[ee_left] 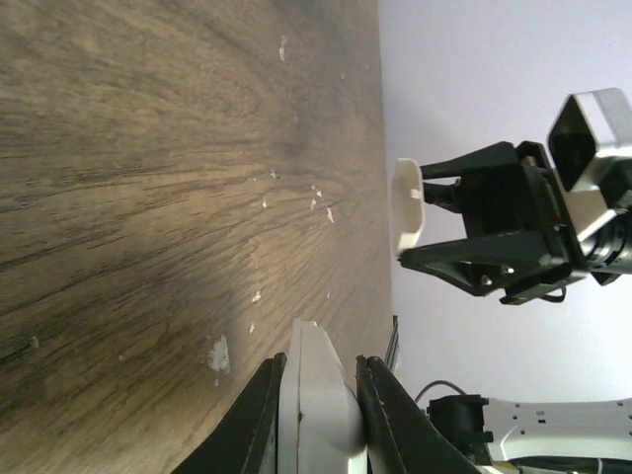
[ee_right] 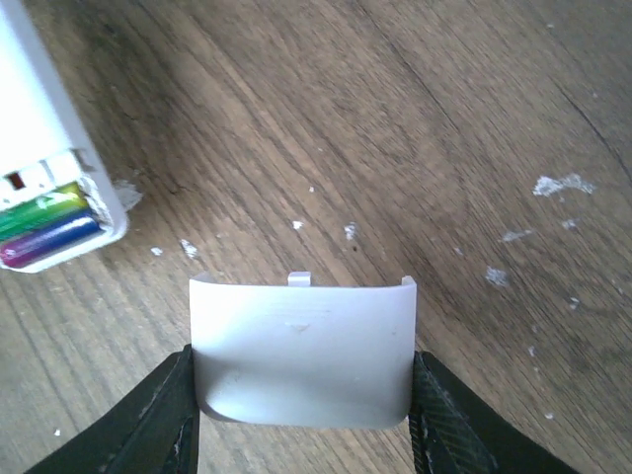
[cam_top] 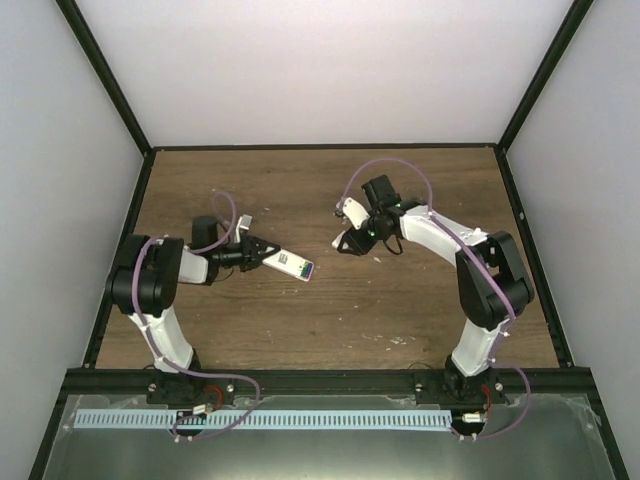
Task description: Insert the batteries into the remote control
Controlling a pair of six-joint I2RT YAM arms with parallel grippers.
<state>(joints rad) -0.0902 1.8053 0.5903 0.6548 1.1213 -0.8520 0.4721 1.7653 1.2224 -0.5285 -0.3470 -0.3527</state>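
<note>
My left gripper (cam_top: 266, 255) is shut on the white remote control (cam_top: 290, 263) and holds it side-on over the table's left middle. In the left wrist view the remote (ee_left: 316, 395) sits clamped between the fingers. Its open end shows the green battery (ee_right: 39, 209) and the purple battery (ee_right: 51, 240) lying side by side in the compartment. My right gripper (cam_top: 350, 228) is shut on a small white squarish cover piece (ee_right: 301, 351), held by its two side edges a little right of the remote's open end (ee_right: 59, 188). The cover also shows in the left wrist view (ee_left: 407, 205).
The brown wooden tabletop (cam_top: 400, 300) has small white scuff marks (ee_right: 558, 185). Black frame posts and pale walls enclose the table on three sides. A pale blue slotted rail (cam_top: 260, 419) runs along the near edge by the arm bases.
</note>
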